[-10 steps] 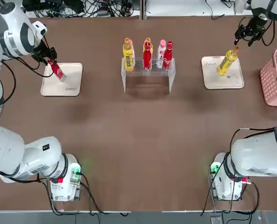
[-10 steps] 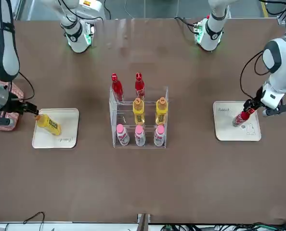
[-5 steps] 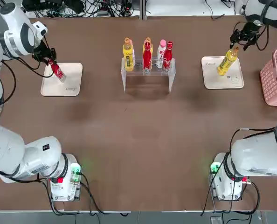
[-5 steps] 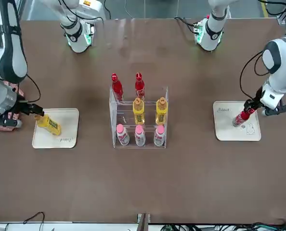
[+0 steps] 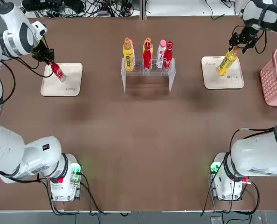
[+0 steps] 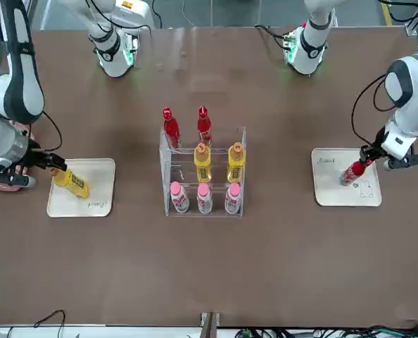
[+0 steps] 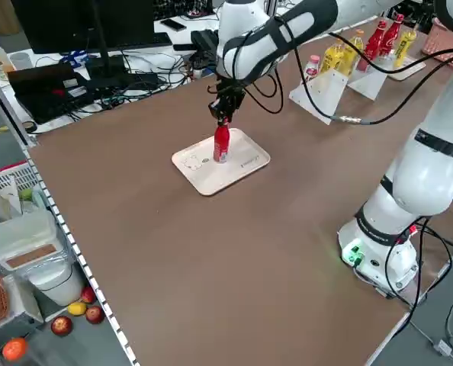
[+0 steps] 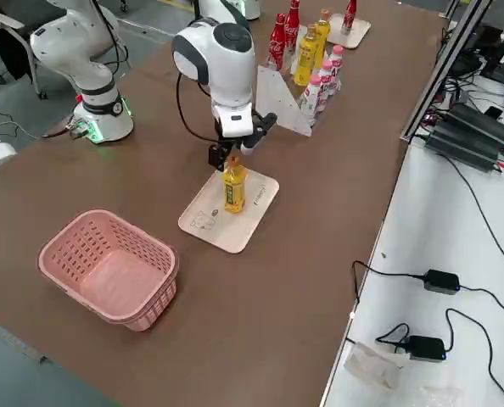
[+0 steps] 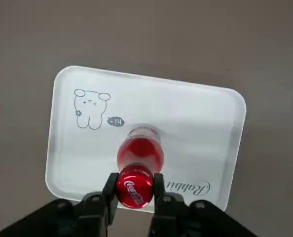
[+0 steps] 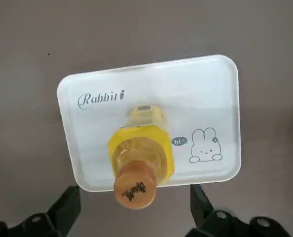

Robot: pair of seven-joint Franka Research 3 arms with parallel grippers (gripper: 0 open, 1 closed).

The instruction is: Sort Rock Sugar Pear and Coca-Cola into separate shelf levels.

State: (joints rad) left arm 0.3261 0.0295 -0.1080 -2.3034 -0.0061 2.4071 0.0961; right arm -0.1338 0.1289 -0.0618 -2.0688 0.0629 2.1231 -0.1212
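Red and glossy, a Coca-Cola bottle (image 5: 57, 72) stands on the cream tray (image 5: 69, 87) at the table's left, and the left gripper (image 9: 134, 185) is clamped on its cap from straight above. Nothing else sits on that tray, and no other object lies near this hand; only the arm's own black cable loops behind it.

Well off to the right of that gripper stands the clear acrylic shelf (image 6: 171, 172), mid-table. On its far, highest step stand two more Coca-Cola bottles (image 6: 170, 127); the middle step carries two Rock Sugar Pear bottles (image 6: 203, 163); the lowest, nearest the front camera, holds three pale pink-capped bottles (image 6: 180, 198). From the robot's side the red bottles stand foremost, screening the rows behind them.

Farther right again, the right gripper (image 10: 134, 210) hangs over a second cream tray (image 5: 210, 80), fingers spread wide on either side of the orange cap of the Rock Sugar Pear bottle on the tray (image 5: 227, 61) without touching it. That bottle stands directly beneath the hand, alone on the tray. Just beyond this gripper, toward the table's right edge, sits a pink plastic basket (image 5: 272, 79).
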